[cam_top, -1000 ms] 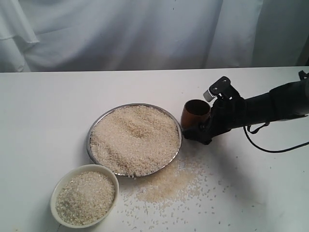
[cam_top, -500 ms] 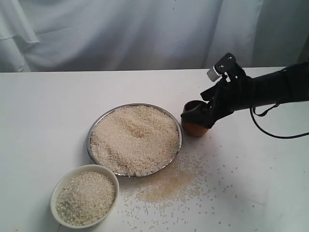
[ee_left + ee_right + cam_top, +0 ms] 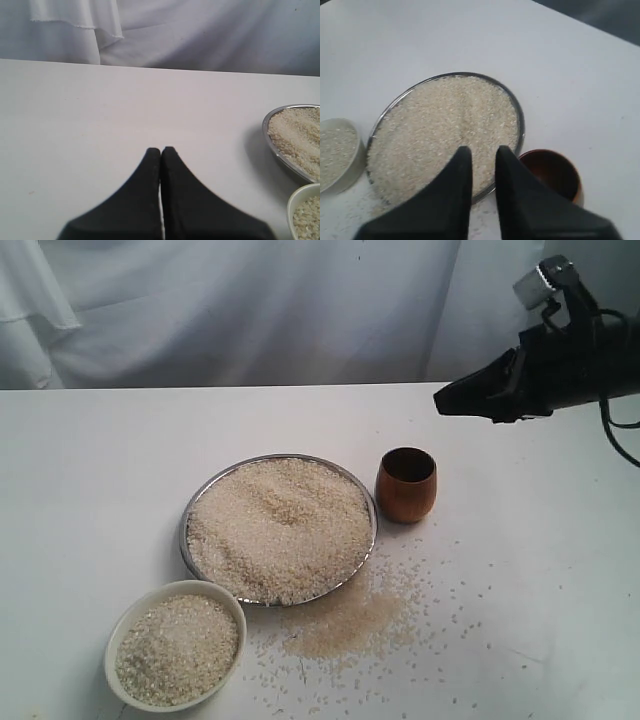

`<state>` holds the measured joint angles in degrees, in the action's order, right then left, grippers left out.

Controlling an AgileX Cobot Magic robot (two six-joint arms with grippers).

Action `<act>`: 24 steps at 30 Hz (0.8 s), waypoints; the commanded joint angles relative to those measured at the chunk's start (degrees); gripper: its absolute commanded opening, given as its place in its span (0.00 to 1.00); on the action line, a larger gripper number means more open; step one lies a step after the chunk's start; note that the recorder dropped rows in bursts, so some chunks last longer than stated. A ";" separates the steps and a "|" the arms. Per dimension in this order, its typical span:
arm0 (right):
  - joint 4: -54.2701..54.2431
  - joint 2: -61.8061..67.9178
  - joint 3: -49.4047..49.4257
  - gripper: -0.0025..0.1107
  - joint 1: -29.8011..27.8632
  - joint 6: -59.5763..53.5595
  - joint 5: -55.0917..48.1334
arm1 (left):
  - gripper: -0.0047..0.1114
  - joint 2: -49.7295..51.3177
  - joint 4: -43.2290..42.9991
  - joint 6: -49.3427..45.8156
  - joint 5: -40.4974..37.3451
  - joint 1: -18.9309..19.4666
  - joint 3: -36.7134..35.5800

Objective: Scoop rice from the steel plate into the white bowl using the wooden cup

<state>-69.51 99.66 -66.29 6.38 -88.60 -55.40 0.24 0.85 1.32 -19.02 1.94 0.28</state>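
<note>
Evidently, in the exterior view, no scoop is being made. The wooden cup (image 3: 406, 484) is being shown standing upright on the worktop (image 3: 90, 470), just beside the steel plate (image 3: 197, 502) towards the view's right. Nothing is being gripped by the right claw (image 3: 440, 401), which is being held in the air, well apart from the cup. A heap of rice (image 3: 280, 525) is being carried by the plate, more is being held in the white bowl (image 3: 118, 628) near the plate's front left, and loose grains (image 3: 345, 625) are being seen spilled on the worktop.

In the left wrist view, the left claw (image 3: 161, 150) is being held with its jaws pressed together on nothing, above bare worktop.

In the right wrist view, the right claw's jaws are being held a narrow gap apart and empty, with plate and cup below.

The task is being judged done. The bowl is holding its rice, much rice is remaining on the plate, and the cup has been set down and let go.
</note>
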 commanded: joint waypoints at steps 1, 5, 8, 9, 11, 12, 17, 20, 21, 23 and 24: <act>5.92 -3.28 0.14 0.02 -0.36 8.08 -7.11 | 0.04 -0.24 0.09 0.03 0.76 0.11 -0.28; 3.40 -5.57 0.14 0.02 -0.36 16.37 -7.24 | 0.04 -0.24 0.09 0.03 0.76 0.11 -0.28; 3.09 -6.67 0.03 0.02 -0.36 23.11 -2.04 | 0.04 -0.24 0.09 0.03 0.76 0.11 -0.28; 3.98 -7.17 0.03 0.02 -0.36 24.01 -0.21 | 0.04 -0.24 0.09 0.03 0.76 0.11 -0.28; 4.12 -7.75 0.03 0.02 -0.36 24.13 1.98 | 0.04 -0.24 0.09 0.03 0.76 0.11 -0.28; 4.12 -7.95 0.03 0.02 -0.36 24.38 3.18 | 0.04 -0.24 0.09 0.03 0.76 0.11 -0.28; 0.66 -8.57 0.03 0.02 -0.36 29.97 9.61 | 0.04 -0.24 0.09 0.03 0.76 0.11 -0.28; -0.84 -9.12 0.03 0.02 -0.36 30.41 13.45 | 0.04 -0.24 0.09 0.03 0.76 0.11 -0.28; -0.86 -9.23 0.03 0.02 -0.36 30.30 15.09 | 0.04 -0.24 0.09 0.03 0.76 0.11 -0.28; 0.63 -10.66 0.27 0.02 -0.36 30.30 19.40 | 0.04 -0.24 0.09 0.03 0.76 0.11 -0.28; 1.88 -11.99 0.54 0.02 0.02 30.30 22.38 | 0.04 -0.24 0.09 0.03 0.76 0.11 -0.28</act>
<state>-68.83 90.42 -66.18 6.38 -58.44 -39.61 0.24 0.85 1.32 -19.02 1.94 0.28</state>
